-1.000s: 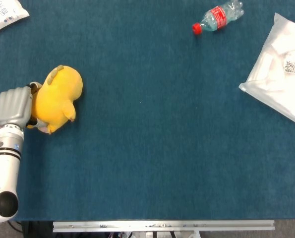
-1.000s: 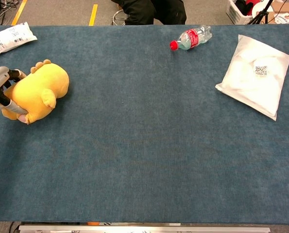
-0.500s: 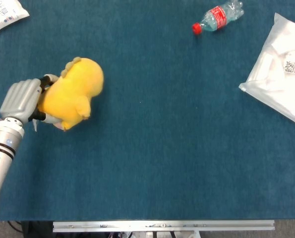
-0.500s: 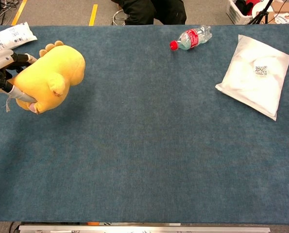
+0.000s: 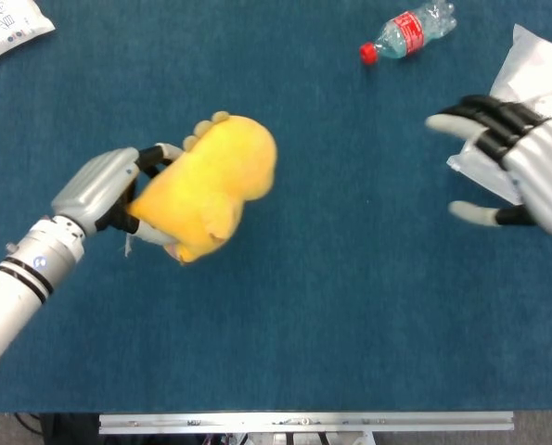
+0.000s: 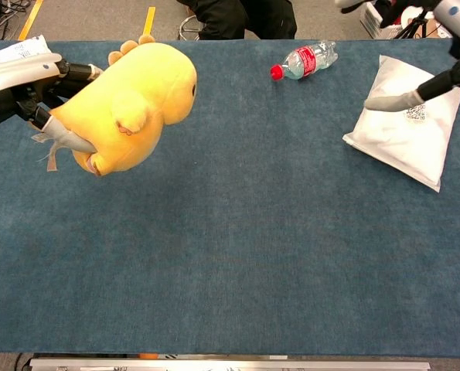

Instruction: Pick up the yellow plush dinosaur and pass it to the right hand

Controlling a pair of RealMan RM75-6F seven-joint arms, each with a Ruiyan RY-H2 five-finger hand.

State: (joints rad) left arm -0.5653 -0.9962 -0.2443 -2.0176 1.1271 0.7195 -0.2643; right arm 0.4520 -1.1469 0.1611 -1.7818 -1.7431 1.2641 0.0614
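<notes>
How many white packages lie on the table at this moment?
2. One large white bag lies at the table's right side, partly covered by the right robot hand in the head view. One small white packet lies at the far left corner, partly cut off. Others may be outside the frame.

Blue counter [image 5: 331,306]. Plastic bottle [image 5: 408,31], red cap, lying at far edge. White bag [image 6: 406,127] far right. White packet [image 5: 6,25] far-left corner.

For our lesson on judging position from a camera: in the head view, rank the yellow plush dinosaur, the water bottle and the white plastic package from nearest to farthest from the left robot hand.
1. Yellow plush dinosaur: held in the left robot hand.
2. Water bottle: at the far edge, right of centre.
3. White plastic package: at the right edge, partly behind the open right robot hand.
</notes>
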